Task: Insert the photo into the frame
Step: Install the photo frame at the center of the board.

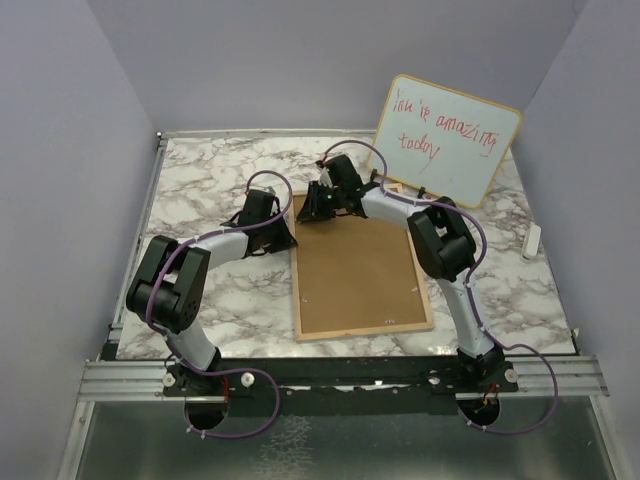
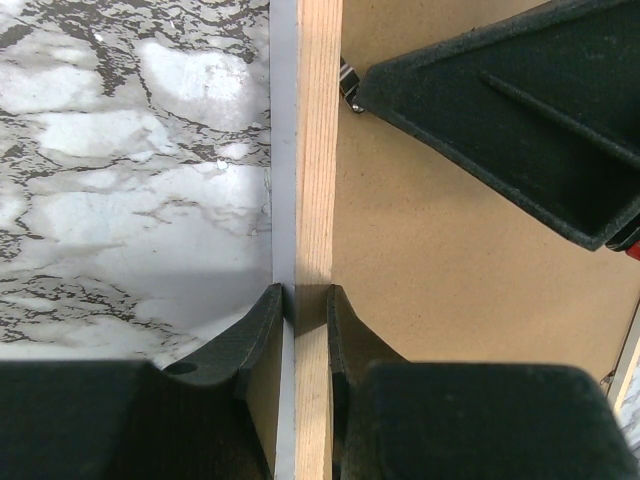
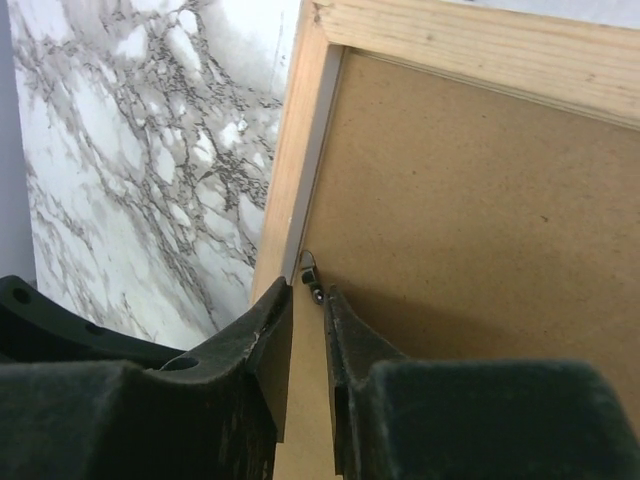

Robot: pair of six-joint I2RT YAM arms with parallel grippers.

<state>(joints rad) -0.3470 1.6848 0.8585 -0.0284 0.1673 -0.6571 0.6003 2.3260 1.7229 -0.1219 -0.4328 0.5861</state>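
We read only one piece of writing. It is on a whiteboard (image 1: 447, 138) with a wooden rim, which stands tilted at the far right of the table (image 1: 200, 180). The writing is red handwriting in two lines. The upper line seems to end in "is amazing", though we can barely make out its first word. The lower line, shorter and towards the left, says "today".

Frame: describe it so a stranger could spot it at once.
Look at the middle of the marble table. The frame lies flat there: thin light-wood rails around a plain brown board. The whiteboard behind it also has a wood rim, but stands propped and bears red writing.
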